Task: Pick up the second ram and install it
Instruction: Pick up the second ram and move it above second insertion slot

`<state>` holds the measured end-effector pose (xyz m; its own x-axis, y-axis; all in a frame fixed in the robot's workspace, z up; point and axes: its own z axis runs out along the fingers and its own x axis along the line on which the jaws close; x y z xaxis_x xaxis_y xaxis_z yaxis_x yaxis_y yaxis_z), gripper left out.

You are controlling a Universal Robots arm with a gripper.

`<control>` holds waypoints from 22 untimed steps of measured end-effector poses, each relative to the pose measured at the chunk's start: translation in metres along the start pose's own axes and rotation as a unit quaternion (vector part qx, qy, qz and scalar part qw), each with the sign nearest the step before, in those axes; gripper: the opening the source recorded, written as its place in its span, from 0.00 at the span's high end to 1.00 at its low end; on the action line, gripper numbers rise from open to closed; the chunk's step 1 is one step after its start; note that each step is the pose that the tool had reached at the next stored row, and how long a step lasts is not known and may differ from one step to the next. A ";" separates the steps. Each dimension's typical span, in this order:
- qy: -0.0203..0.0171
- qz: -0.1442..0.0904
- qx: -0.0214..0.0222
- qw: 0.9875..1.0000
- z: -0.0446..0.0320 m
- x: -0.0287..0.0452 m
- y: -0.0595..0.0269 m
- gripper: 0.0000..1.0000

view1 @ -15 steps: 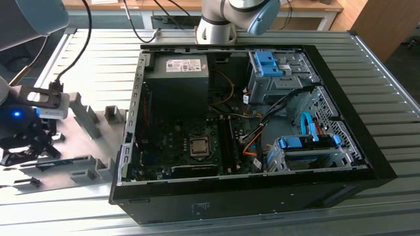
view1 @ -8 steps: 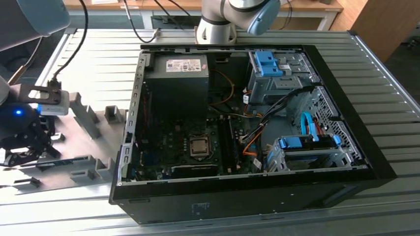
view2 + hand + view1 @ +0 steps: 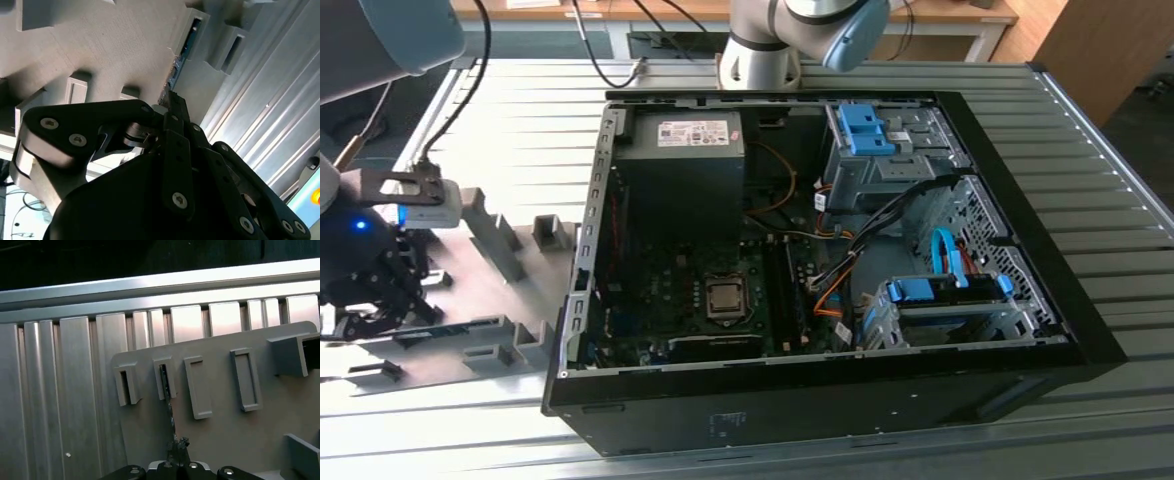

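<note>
Black claw [image 3: 172, 102] pinched narrow on near end of the slim dark green circuit-board memory stick [image 3: 178, 60], standing on edge, far end slotted in a grey plastic fixture block [image 3: 171, 380] on the ribbed metal desk [image 3: 50, 390].

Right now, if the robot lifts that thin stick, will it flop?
Probably stiff: the second ram stands straight on edge in its grey fixture slot. Likely light, being so thin. It could tip if set down loose.
</note>
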<state>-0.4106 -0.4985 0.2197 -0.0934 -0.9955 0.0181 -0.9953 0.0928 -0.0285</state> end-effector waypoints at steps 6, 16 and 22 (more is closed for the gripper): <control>-0.001 -0.027 0.001 1.000 0.0003 -0.0001 0.0001 0.90; -0.001 -0.027 0.001 1.000 0.0003 -0.0001 0.0001 0.71; -0.001 -0.027 0.001 1.000 0.0036 0.0000 0.0003 0.65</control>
<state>-0.4109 -0.4985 0.2161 -0.0385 -0.9991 0.0178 -0.9989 0.0380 -0.0287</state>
